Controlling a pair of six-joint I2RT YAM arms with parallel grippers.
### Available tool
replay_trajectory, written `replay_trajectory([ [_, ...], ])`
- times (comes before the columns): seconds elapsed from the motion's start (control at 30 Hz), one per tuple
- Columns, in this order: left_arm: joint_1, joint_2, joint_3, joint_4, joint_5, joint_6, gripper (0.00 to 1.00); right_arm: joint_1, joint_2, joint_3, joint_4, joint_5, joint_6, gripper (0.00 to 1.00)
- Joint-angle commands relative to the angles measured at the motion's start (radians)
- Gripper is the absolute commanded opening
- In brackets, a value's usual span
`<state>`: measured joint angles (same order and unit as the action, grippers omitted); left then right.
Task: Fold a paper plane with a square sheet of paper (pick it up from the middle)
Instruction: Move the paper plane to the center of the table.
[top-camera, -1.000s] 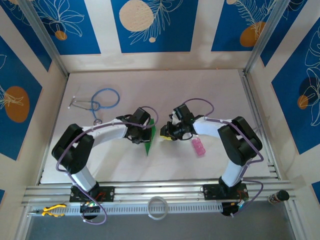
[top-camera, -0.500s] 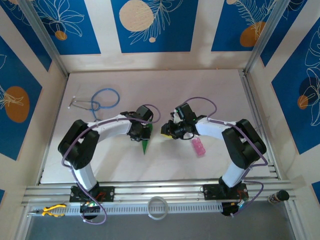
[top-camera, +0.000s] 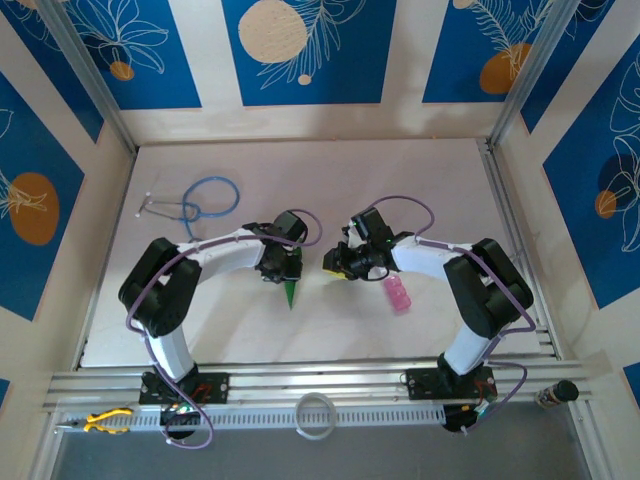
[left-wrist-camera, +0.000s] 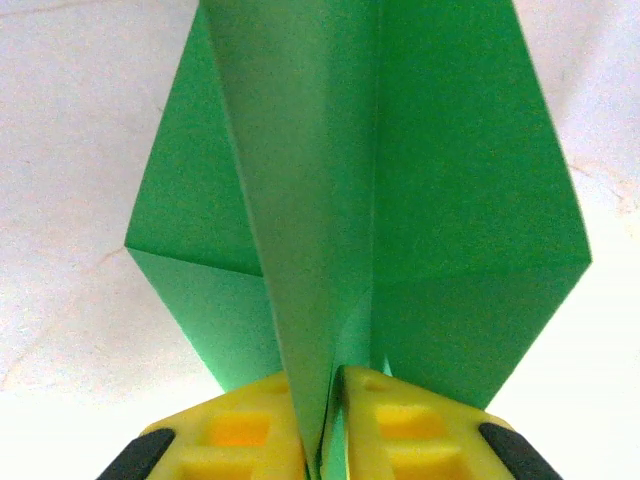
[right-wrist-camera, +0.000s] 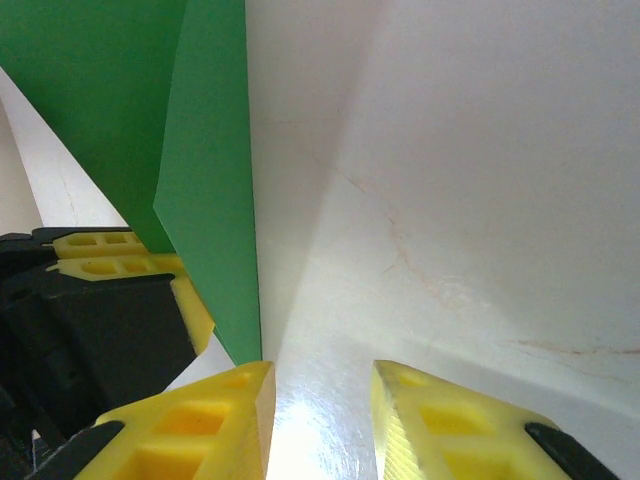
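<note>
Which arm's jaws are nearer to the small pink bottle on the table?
Right. The right arm's jaws are just left of the small pink bottle; the left arm's jaws are farther left, shut on the folded green paper.

Tight middle, open far tabletop (top-camera: 420, 180)
The paper plane (top-camera: 290, 290) sits under the left tool, with a clear slot between left tool (left-wrist-camera: 335, 388) and right tool (right-wrist-camera: 322, 388). A pink bottle (top-camera: 398, 294) sits just beside my right arm and a stethoscope (top-camera: 195, 200) far left. The near strip looks free, I think.

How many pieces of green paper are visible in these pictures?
1. The folded green paper is near the middle of the table, pinched by the left gripper. A second sheet could be hidden.
</note>
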<state>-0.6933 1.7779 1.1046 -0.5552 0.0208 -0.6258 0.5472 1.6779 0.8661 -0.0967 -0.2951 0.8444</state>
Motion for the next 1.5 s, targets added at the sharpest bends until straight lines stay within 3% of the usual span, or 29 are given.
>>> replay_trajectory([
  [0.0, -0.017, 0.021, 0.027, -0.005, 0.002, 0.001, 0.17, -0.003, -0.003, -0.012, -0.006, -0.004, 0.007, 0.31],
  [0.53, -0.043, 0.059, 0.057, 0.001, 0.001, -0.008, 0.17, -0.003, 0.006, -0.014, -0.004, -0.009, 0.008, 0.31],
  [0.9, -0.079, 0.114, 0.097, -0.053, -0.098, -0.026, 0.22, -0.004, -0.005, -0.019, -0.016, 0.014, 0.004, 0.31],
  [1.17, -0.101, 0.173, 0.168, -0.131, -0.204, -0.072, 0.26, -0.022, -0.108, -0.061, -0.035, 0.102, 0.005, 0.31],
  [1.47, -0.112, 0.245, 0.255, -0.173, -0.233, -0.110, 0.32, -0.088, -0.259, -0.148, -0.039, 0.147, 0.004, 0.32],
])
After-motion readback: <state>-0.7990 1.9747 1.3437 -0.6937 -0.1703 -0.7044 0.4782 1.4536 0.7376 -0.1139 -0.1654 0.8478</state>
